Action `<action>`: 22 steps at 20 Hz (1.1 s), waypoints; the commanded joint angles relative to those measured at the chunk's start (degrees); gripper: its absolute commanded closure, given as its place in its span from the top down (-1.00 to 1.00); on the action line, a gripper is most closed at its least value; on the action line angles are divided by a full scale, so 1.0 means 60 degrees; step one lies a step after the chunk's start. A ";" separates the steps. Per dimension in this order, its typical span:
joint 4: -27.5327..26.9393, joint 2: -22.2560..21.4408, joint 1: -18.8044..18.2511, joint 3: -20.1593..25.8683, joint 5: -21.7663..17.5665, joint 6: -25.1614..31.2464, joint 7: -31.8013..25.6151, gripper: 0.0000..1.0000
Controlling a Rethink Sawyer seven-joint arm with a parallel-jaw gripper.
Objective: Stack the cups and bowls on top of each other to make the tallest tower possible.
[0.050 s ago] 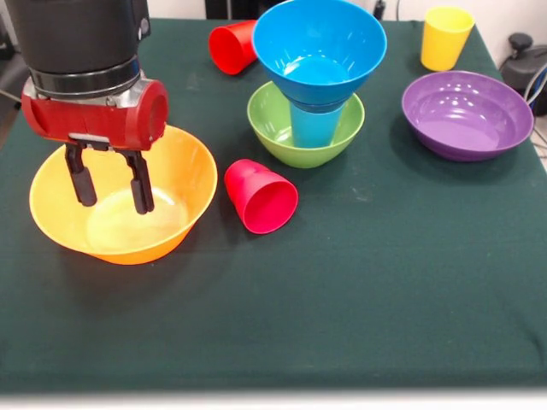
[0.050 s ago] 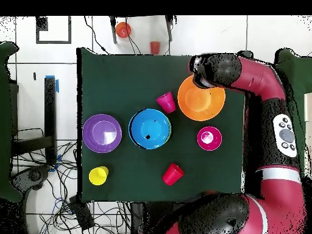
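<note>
Black fingers (image 1: 109, 181) spread open, empty, hanging over big orange-yellow plastic bowl (image 1: 175, 224) on green table (image 1: 385, 282). Medium blue bowl (image 1: 319, 43) atop light blue cup (image 1: 313, 126) inside green bowl (image 1: 272, 128); red tumbler (image 1: 261, 196) tipped beside.

Blue bowl (image 2: 150, 128) mid-table, purple bowl (image 2: 102, 133) beside it, arm (image 2: 244, 73) over orange bowl (image 2: 203, 103)

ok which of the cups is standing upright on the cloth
The yellow cup, at the table corner beyond the purple bowl. Both red cups lie on their sides, and the light blue cup sits inside the green bowl.
</note>
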 commanded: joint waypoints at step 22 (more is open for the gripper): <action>0.0111 0.0234 0.0570 -0.0129 0.0566 0.0042 0.0960 1.00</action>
